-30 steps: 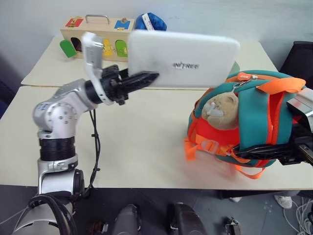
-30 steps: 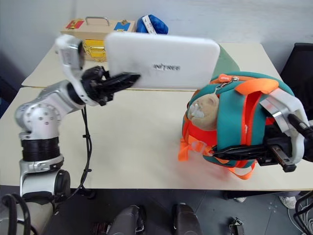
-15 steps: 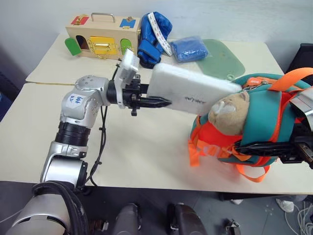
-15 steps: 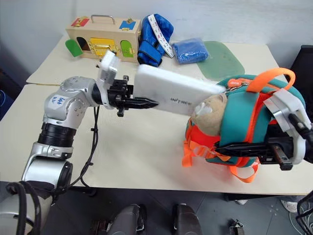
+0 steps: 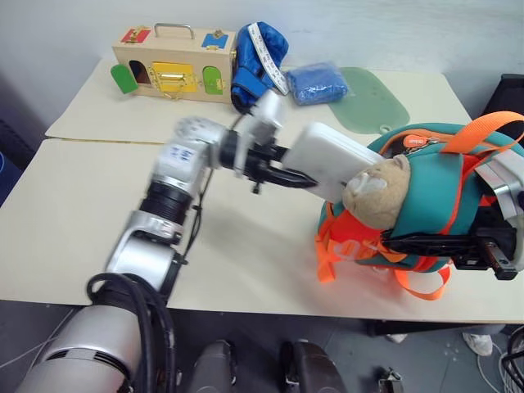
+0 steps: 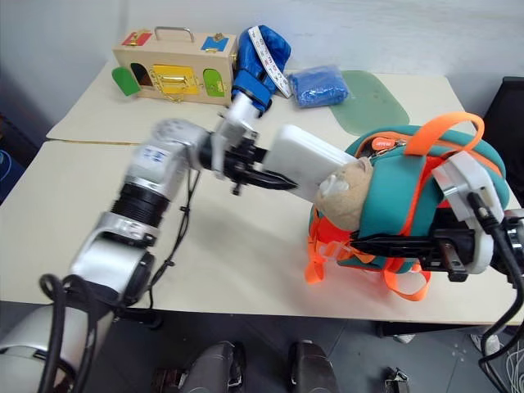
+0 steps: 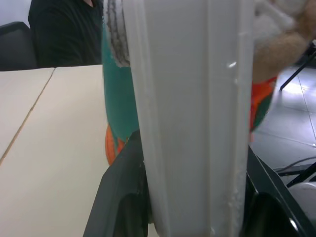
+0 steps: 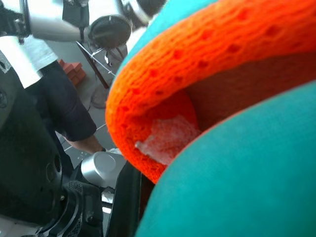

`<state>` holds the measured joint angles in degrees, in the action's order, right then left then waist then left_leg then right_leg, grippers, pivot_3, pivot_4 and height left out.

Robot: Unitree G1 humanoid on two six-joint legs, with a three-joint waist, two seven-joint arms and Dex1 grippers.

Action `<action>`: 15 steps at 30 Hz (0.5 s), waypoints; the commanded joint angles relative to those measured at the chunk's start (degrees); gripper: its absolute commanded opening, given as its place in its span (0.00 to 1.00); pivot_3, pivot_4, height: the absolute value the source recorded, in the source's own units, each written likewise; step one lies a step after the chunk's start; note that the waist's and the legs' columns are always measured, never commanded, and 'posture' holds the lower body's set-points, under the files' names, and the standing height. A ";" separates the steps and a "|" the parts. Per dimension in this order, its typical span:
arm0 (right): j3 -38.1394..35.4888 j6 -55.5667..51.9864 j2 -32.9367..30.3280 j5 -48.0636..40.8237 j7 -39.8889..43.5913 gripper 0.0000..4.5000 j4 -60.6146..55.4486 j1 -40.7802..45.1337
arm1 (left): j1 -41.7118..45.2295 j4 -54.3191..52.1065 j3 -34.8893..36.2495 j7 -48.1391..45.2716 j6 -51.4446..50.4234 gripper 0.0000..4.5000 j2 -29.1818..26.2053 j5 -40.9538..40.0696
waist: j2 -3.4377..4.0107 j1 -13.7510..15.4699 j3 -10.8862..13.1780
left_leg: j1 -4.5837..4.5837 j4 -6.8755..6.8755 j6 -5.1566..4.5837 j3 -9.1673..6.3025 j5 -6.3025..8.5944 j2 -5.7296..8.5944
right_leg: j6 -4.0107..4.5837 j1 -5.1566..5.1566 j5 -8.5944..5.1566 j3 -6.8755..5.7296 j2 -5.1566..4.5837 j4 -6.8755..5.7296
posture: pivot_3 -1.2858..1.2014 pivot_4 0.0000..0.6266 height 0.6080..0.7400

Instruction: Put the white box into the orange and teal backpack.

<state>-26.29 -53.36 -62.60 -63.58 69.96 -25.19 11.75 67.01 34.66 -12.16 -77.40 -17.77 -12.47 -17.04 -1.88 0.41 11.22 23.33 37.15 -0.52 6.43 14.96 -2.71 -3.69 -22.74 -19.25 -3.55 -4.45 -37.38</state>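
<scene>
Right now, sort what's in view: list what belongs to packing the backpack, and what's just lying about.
Job in hand:
white box, held in left end effector
orange and teal backpack, gripped by right end effector

Lying about:
wooden box with coloured doors
blue glove
blue bundle
green mat

Two cream tables (image 5: 74, 213) stand edge to edge, a seam between them. Behind the far table's edge rises a pale grey wall (image 5: 368, 29). Below the near edge, dark grey floor (image 5: 352, 360).
</scene>
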 commanded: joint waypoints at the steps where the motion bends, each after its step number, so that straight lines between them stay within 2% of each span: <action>1: -0.35 1.67 0.94 -0.48 -1.54 0.00 -1.38 0.59 | -0.36 -0.68 -1.35 4.80 -0.43 0.33 5.98 1.23 | 0.00 0.06 0.00 | 0.02 0.05 -0.03 0.01 0.02 0.00 | -0.01 0.00 0.00 0.01 -0.01 -0.01 | 0.52 0.24 1.00; 3: -0.28 2.00 1.37 -0.38 -2.32 0.00 -1.51 0.46 | -0.21 1.10 -0.84 8.12 -1.20 0.33 9.01 1.97 | 0.00 0.09 0.00 | 0.03 0.08 -0.06 0.01 0.04 0.01 | -0.04 0.00 0.02 0.01 -0.01 0.00 | 0.52 0.24 1.00; 7: -0.67 2.19 2.62 -0.54 -4.00 0.00 -2.70 -1.40 | 0.15 2.53 1.48 11.78 -3.63 0.61 12.09 1.09 | 0.00 -0.34 0.00 | -0.02 0.03 -0.07 0.01 0.04 -0.02 | -0.04 0.00 0.02 0.00 0.01 -0.02 | 0.52 0.24 1.00; 9: -1.03 2.28 3.26 -0.59 -4.57 0.00 -3.44 -2.99 | -0.52 0.09 2.32 10.70 -6.06 0.74 10.87 -0.05 | 0.01 -0.49 0.00 | -0.03 -0.02 -0.05 -0.01 0.03 -0.03 | -0.04 0.00 0.02 -0.01 0.03 -0.03 | 0.52 0.24 1.00; 13: -1.42 3.28 4.00 -0.36 -5.27 0.00 -4.42 -5.74 | -4.04 -7.81 2.80 7.88 -10.26 0.99 4.96 -1.13 | 0.03 -0.70 -0.01 | -0.06 -0.06 0.03 0.00 -0.02 -0.05 | -0.03 0.00 0.02 0.00 0.05 -0.04 | 0.52 0.24 1.00; 15: -1.41 3.62 4.24 -0.22 -5.62 0.00 -4.49 -6.26 | -5.81 -11.96 3.26 7.71 -11.51 0.99 2.14 -1.51 | 0.04 -0.68 -0.01 | -0.08 -0.06 0.13 0.00 -0.07 -0.06 | -0.03 0.00 0.02 0.00 0.06 -0.06 | 0.52 0.24 1.00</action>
<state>-25.65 -50.93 -58.54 -63.48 64.91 -28.86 5.50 61.41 27.73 -9.73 -68.43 -28.39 -9.60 -16.67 -1.84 -0.27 11.20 23.25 37.11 -0.37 6.43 14.87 -2.77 -3.71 -22.73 -19.23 -3.54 -4.40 -37.47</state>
